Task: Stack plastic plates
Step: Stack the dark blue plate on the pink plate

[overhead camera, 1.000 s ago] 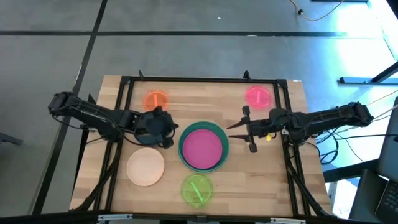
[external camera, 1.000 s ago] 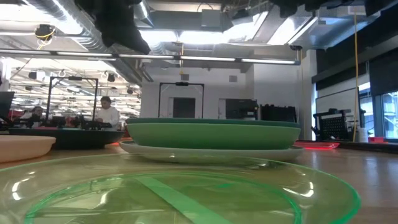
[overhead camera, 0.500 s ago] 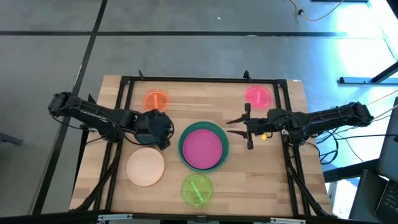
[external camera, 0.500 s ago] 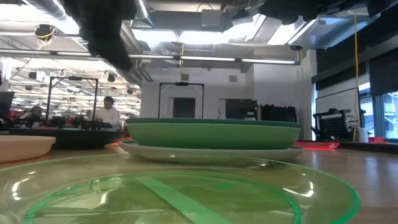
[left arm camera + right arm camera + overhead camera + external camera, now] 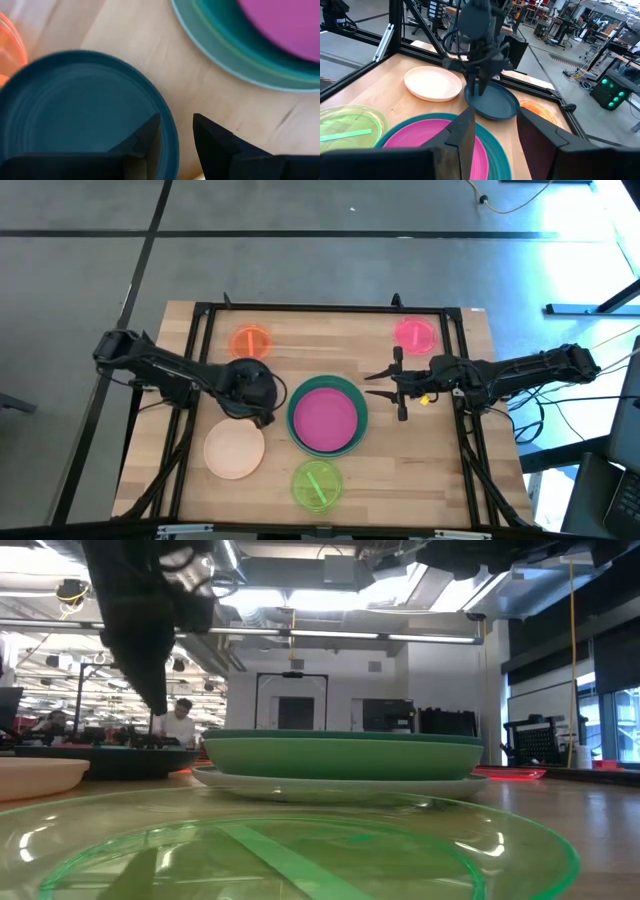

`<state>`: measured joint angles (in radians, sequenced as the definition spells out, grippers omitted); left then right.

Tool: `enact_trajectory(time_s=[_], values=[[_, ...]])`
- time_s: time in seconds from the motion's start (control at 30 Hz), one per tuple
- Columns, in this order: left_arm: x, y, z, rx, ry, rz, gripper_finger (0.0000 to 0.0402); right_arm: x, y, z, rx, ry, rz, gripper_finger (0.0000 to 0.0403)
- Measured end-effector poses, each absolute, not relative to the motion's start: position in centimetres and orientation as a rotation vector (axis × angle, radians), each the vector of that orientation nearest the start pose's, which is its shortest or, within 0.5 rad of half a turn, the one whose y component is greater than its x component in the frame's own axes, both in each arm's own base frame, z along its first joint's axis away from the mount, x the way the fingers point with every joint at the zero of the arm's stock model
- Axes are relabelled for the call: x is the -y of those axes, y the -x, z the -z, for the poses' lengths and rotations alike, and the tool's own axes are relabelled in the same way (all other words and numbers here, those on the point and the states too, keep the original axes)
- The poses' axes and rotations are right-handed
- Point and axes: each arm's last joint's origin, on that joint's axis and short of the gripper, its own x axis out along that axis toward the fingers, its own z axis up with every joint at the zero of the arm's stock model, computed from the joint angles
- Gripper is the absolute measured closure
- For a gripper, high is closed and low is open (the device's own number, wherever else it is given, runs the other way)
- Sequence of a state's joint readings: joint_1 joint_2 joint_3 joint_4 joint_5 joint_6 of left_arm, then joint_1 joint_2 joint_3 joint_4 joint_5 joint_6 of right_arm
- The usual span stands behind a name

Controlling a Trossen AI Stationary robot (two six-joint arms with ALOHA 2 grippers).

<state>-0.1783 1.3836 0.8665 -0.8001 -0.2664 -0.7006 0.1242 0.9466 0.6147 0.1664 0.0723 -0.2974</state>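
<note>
From my seat, L to R on the tabletop [image 5: 380, 470]: orange plate [image 5: 250, 340] sits at the far left corner area, peach plate [image 5: 234, 448] nearer me on the left side. Between them my left hand [image 5: 176, 137] is down over the navy plate [image 5: 75, 110], w/ one finger inside the rim and the other outside it, on the side facing the stack. Fingers straddle the rim w/ a narrow gap; I can't tell if they're actually pinching it. In the right wrist view the navy plate under that hand looks flat on the wood.

Centre: the stack, i.e. magenta plate [image 5: 325, 420] lying in the teal plate [image 5: 297, 395]; the low view shows a green plate [image 5: 345, 755] on a pale grey plate [image 5: 340, 783] underneath. Lime plate [image 5: 317, 484] is at the near edge, just in front of the stack, apart from it.

Right of the stack my right hand [image 5: 378, 384] hovers above the wood, fingers partly open, holding nothing. Pink plate [image 5: 414, 334] sits far right, behind that arm.
</note>
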Motion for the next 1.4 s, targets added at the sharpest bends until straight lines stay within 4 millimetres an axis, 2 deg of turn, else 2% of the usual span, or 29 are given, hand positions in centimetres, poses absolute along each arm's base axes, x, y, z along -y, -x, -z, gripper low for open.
enact_trajectory(time_s=[0.4, 0.9, 1.4], values=[[3.9, -24.7, -16.8, -1.310, 0.294, -0.568, 0.0294, -2.4, -21.1, -27.8, -0.167, 0.314, -0.077, 0.0265], [4.0, -25.2, -14.8, -1.387, 0.272, -0.596, 0.0297, -2.3, -21.1, -27.8, -0.171, 0.317, -0.053, 0.0265], [4.0, -25.1, -15.1, -1.400, 0.207, -0.549, 0.0393, -2.3, -21.2, -27.6, -0.181, 0.337, -0.029, 0.0265]])
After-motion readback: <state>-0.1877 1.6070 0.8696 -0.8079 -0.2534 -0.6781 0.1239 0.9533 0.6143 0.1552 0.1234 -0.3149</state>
